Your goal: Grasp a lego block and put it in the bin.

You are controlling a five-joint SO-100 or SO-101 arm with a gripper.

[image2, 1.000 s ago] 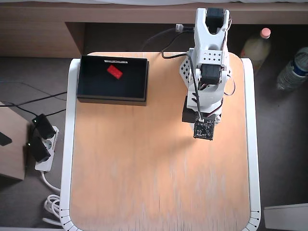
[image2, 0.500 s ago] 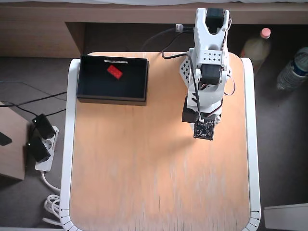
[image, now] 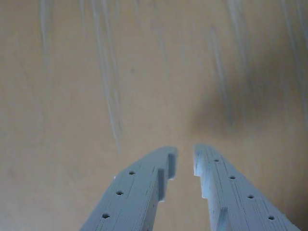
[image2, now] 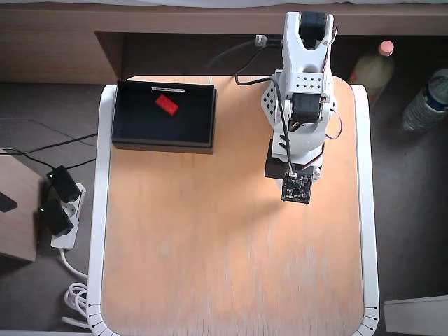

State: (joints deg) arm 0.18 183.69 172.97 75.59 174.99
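Lego block (image2: 166, 103) lies inside bin (image2: 165, 116); claw (image: 185, 161) empty, tips slightly apart over bare tabletop (image2: 210, 245)

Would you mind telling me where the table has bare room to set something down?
The whole near half of the table, below the bin and the arm, is bare. The far edge is crowded. The lego block lies in the bin.

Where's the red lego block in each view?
Overhead view: the lego block lies inside the black bin, in its upper middle, at the table's top left.
Wrist view: not in it; only the end effector, its two fingers slightly apart with nothing between them, over bare wood.
Shared landmark: the pale wooden tabletop, streaked with white scuffs in both views.
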